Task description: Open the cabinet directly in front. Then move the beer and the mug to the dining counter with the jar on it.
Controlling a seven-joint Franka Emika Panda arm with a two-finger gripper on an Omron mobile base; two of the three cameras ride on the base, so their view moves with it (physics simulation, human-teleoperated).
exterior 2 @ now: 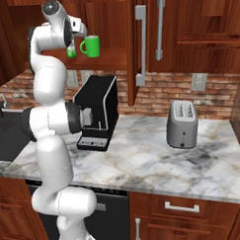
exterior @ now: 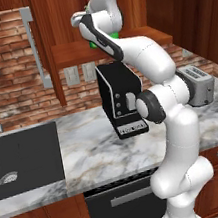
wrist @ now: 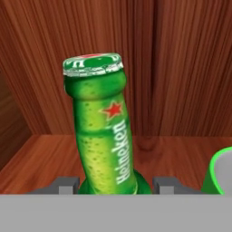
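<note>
The cabinet stands open, its doors (exterior 2: 138, 42) swung out and the wooden shelf (exterior: 70, 53) bare to view. On that shelf the beer (wrist: 104, 136) stands upright, a green bottle with a red star label. My gripper (wrist: 115, 183) is shut on the beer high on its body, one fingertip (wrist: 66, 184) against each side. From the right base view the hand reaches into the cabinet at the beer (exterior 2: 71, 51). The mug (exterior 2: 90, 46) stands on the shelf just right of the bottle, and its rim (wrist: 219, 174) shows at the hand view's edge. The dining counter and jar are out of view.
Below the shelf a black coffee machine (exterior 2: 97, 113) stands on the marble counter (exterior 2: 158, 160). A silver toaster (exterior 2: 182, 124) sits to its right, and a black sink (exterior: 18, 160) lies at the left. The open door's long grey handle (exterior 2: 141, 44) hangs beside the arm.
</note>
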